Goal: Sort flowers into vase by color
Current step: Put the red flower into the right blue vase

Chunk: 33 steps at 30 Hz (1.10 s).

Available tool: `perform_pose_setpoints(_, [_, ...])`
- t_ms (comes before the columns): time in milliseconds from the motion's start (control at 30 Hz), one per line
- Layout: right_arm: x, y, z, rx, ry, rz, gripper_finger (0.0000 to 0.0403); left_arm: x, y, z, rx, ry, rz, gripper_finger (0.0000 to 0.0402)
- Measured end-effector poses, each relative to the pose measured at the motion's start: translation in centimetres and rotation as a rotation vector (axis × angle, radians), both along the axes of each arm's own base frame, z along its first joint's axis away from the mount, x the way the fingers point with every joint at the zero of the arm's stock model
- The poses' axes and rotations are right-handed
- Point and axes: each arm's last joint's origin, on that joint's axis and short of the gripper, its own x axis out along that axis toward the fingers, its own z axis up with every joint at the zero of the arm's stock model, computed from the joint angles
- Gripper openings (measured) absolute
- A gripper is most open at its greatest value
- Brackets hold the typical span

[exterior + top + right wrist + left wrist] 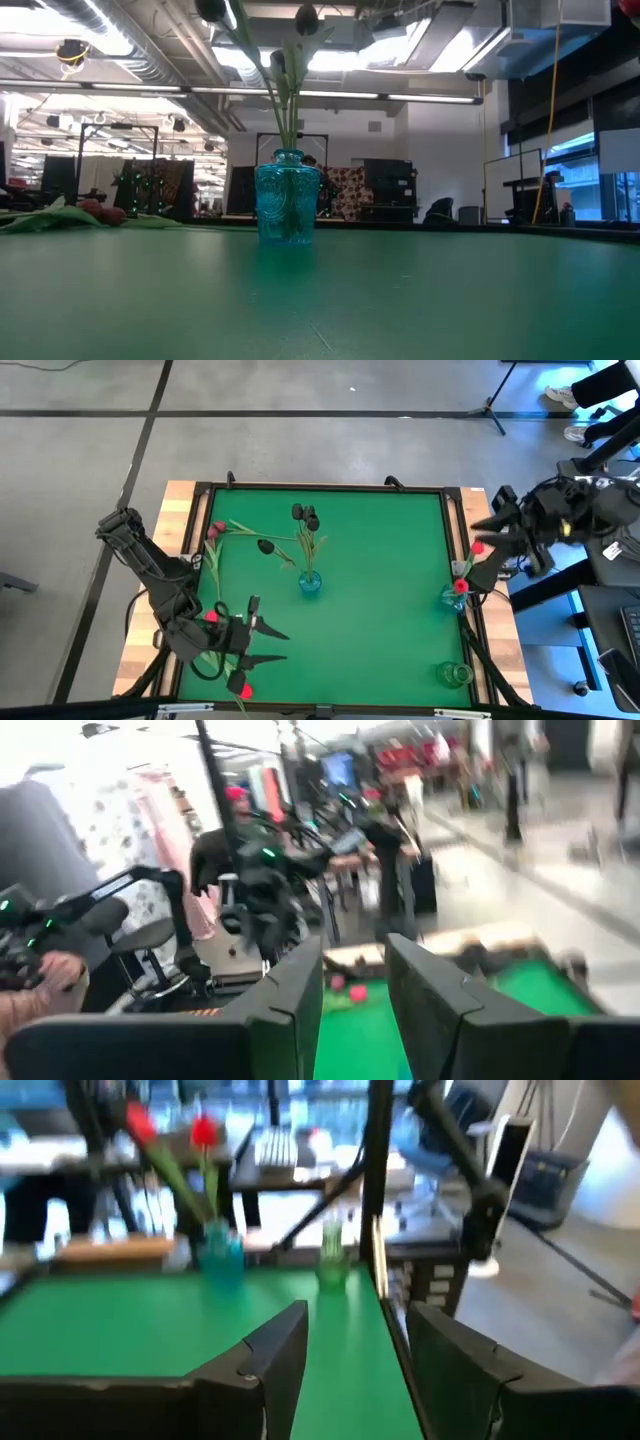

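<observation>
Tabletop point(380, 610) is a green mat inside a dark frame, with wooden margins showing at left and right. The middle and near-right stretch of mat lies bare, giving the widest free room. No readable writing or labels anywhere.

Blue vase point(310, 582) stands near centre, holding black flowers point(305, 514) on long thin green stems; the low view shows the stems rising upright from its neck. Another black flower point(265, 546) leans out of this vase, and pink flowers point(217, 528) lie flat on the mat at far left, stems crossing. Red flowers point(212, 617) lie at the near-left edge beside the left hand.

Second blue vase point(454, 598) sits at the right edge with red flowers point(460, 586) in it. Green vase point(456, 674) stands at the near-right corner, well apart from the others.

Left hand point(275, 643) hovers well above the near-left mat, fingers spread apart, grasping nothing.

Right hand point(483, 537) is out past the right edge, above the second blue vase; its fingers stand part way apart, and I cannot tell whether they hold anything.
</observation>
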Motion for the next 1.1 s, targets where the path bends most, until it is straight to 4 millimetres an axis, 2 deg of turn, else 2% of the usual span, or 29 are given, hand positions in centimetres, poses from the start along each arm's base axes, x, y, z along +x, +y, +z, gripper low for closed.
perform_pose_setpoints(133, [2.0,2.9,1.3,-0.111,-0.107,0.011,0.0111,-1.7,0.3,-0.9,-0.110,0.143,0.027,0.0169])
perform_pose_setpoints(233, [3.2,4.5,1.3,-0.195,-0.121,-0.009,0.0111,-3.6,-0.1,-1.3,-0.285,0.291,-0.030,0.0169])
perform_pose_setpoints(367, [4.0,5.4,0.6,-0.252,-0.069,-0.083,0.0111,-7.1,-2.1,-1.7,-0.539,0.472,-0.084,0.0169])
perform_pose_setpoints(533, [4.4,5.7,0.4,-0.241,-0.045,-0.145,0.0111,-10.5,-3.8,-2.8,-0.705,0.594,0.016,0.0169])
perform_pose_setpoints(633, [4.6,5.9,0.3,-0.213,-0.040,-0.144,0.0111,-12.2,-3.6,-4.6,-0.670,0.672,0.174,0.0169])
perform_pose_setpoints(800, [4.8,6.3,0.2,-0.197,-0.034,-0.142,0.0111,-13.5,-1.2,-8.7,-0.616,0.806,0.598,0.0169])
perform_pose_setpoints(1000, [4.8,6.3,0.3,-0.177,-0.042,-0.143,0.0111,-12.9,1.3,-12.9,-0.733,0.917,0.967,0.0169])
perform_pose_setpoints(1100, [4.8,6.3,0.3,-0.182,-0.039,-0.141,0.0111,-12.3,2.5,-14.8,-0.737,0.984,1.078,0.0169])
